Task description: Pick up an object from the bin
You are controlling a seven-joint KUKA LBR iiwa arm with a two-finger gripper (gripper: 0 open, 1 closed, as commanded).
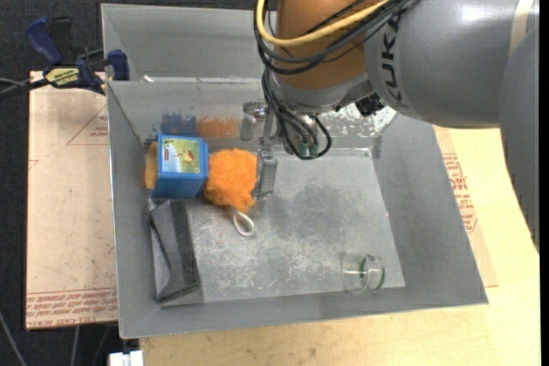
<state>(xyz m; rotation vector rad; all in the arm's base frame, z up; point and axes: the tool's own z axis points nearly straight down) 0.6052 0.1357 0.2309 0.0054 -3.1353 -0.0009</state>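
Near: clear cup (361,273), grey folded strap (171,246). Mid-bin, left: orange fluffy ball (230,177) beside a blue box (182,167); I judge it light, soft and squashable, best pinched across its middle. Gripper (265,180) at its right edge; released or clenched, I cannot tell.

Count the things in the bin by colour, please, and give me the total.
Blue: 1, the box
Orange: 1, the fluffy ball
Dark grey: 1, the flat pad
Clear: 1, the cup
Total: 4
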